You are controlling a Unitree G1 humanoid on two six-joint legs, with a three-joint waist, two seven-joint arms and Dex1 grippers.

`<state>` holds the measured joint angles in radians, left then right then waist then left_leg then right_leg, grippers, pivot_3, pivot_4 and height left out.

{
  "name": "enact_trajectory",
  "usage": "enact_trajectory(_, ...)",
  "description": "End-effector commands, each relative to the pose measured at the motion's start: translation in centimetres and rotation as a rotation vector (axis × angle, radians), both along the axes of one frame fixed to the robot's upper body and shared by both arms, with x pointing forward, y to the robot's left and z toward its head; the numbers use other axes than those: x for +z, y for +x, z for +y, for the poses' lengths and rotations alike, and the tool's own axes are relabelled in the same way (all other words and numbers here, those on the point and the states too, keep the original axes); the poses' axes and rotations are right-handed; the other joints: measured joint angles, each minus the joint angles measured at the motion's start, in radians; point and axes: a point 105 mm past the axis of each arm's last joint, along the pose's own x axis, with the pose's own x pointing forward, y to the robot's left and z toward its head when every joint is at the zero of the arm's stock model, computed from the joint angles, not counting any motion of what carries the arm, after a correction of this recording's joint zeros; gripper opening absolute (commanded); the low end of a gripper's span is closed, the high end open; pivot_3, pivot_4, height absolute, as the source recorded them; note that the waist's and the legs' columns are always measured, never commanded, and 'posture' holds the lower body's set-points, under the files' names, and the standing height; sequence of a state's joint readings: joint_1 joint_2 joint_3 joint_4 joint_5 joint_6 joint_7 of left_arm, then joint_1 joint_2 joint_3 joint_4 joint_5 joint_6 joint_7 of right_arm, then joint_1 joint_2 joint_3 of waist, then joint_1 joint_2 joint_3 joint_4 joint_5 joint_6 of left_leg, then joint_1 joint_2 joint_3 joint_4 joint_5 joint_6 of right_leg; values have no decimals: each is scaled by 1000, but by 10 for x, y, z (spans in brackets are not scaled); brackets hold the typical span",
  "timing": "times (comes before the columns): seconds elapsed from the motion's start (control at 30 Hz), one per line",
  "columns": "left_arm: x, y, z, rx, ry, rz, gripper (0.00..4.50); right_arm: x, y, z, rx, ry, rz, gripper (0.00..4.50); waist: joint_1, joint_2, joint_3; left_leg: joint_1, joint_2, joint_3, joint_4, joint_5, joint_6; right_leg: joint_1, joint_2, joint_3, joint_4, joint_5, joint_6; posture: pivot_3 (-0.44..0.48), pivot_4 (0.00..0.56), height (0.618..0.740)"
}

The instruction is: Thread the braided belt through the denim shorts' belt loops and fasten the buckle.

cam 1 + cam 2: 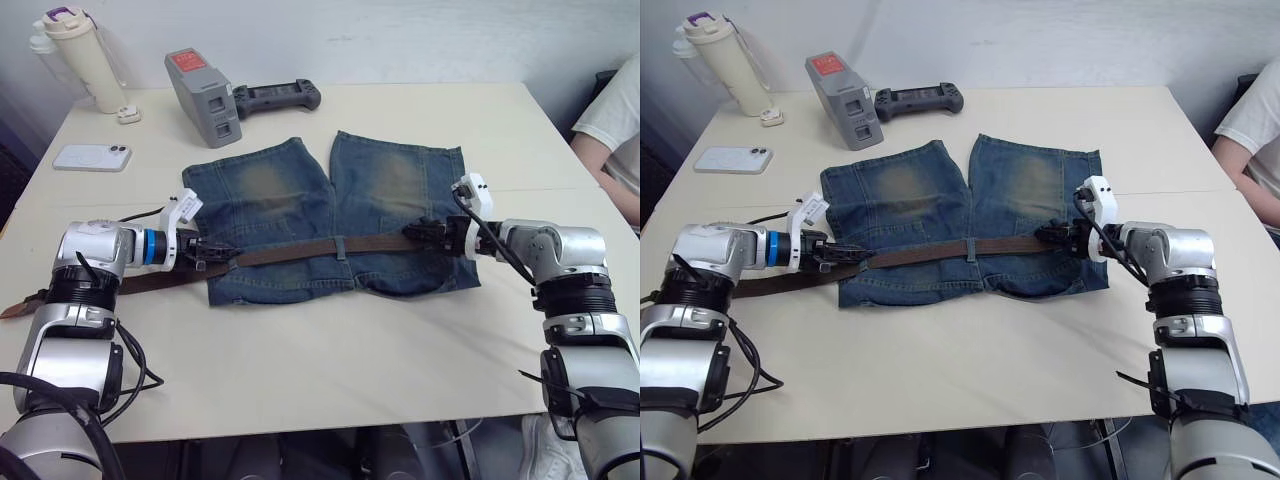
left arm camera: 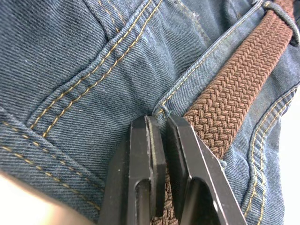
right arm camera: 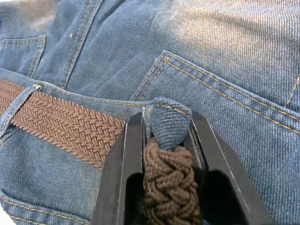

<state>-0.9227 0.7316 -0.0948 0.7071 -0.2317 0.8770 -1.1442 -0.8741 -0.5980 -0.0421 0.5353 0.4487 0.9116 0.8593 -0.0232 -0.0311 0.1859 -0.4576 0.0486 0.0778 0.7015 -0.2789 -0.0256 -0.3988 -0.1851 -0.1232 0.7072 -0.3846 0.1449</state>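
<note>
The denim shorts [image 1: 270, 190] lie flat on the table with the waistband nearest me. The braided belt [image 1: 290, 250] runs along the waistband under a centre belt loop [image 1: 341, 246], and its tail trails off to the left to a darker end [image 1: 15, 305]. My left gripper [image 1: 222, 250] sits at the waistband's left edge, fingers nearly together [image 2: 161, 119], belt weave showing between them. My right gripper [image 1: 415, 230] is at the right side, shut on the belt's braided end [image 3: 166, 187], which sits under a belt loop [image 3: 166, 124]. The buckle is hidden.
At the back of the table stand a white bottle [image 1: 80, 55], a phone [image 1: 92, 157], a grey device [image 1: 205, 100] and a black controller [image 1: 278, 97]. A person's arm in a white sleeve [image 1: 615, 130] is at the right edge.
</note>
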Motion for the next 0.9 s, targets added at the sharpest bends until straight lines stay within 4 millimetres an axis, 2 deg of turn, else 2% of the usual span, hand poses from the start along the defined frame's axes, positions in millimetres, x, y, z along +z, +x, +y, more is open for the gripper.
enact_trajectory(0.03,2,6,4,28,21,-29,123,21,-4,5,25,51,-71,413,1,0,0,0,0,0,0,0,0,0,0,0,0,0,0,0,150,664)
enact_trajectory(0.23,8,24,14,82,86,-159,123,38,-11,15,37,74,-136,413,-2,0,0,0,0,-1,1,0,0,0,0,0,2,0,0,0,150,664)
enact_trajectory(0.37,14,29,9,62,75,-202,123,41,-17,25,44,74,-151,413,-2,0,0,0,0,-1,1,0,0,0,0,0,2,0,0,0,150,664)
enact_trajectory(0.5,20,30,4,9,81,-236,1569,42,-25,36,53,87,-160,413,-3,0,0,0,0,-1,1,0,0,0,0,-1,2,0,0,0,150,664)
enact_trajectory(0.6,36,29,3,18,0,-221,2936,41,-31,36,53,90,-156,413,-4,0,0,-2,0,-1,1,0,0,-1,0,-2,2,0,0,0,150,664)
enact_trajectory(0.7,52,28,0,51,-112,-181,3024,38,-34,35,48,83,-150,413,-4,0,0,-3,0,-1,1,0,0,-4,0,-3,2,0,0,0,150,664)
enact_trajectory(0.77,55,28,-1,73,-142,-154,3024,36,-34,34,45,82,-146,413,-6,0,0,-3,0,0,0,0,0,-5,0,-3,2,0,0,0,150,664)
enact_trajectory(0.9,44,22,2,75,-99,-80,3024,36,-34,32,39,93,-144,413,-8,0,0,-3,1,2,-1,0,0,-7,-1,-3,4,0,0,0,150,664)
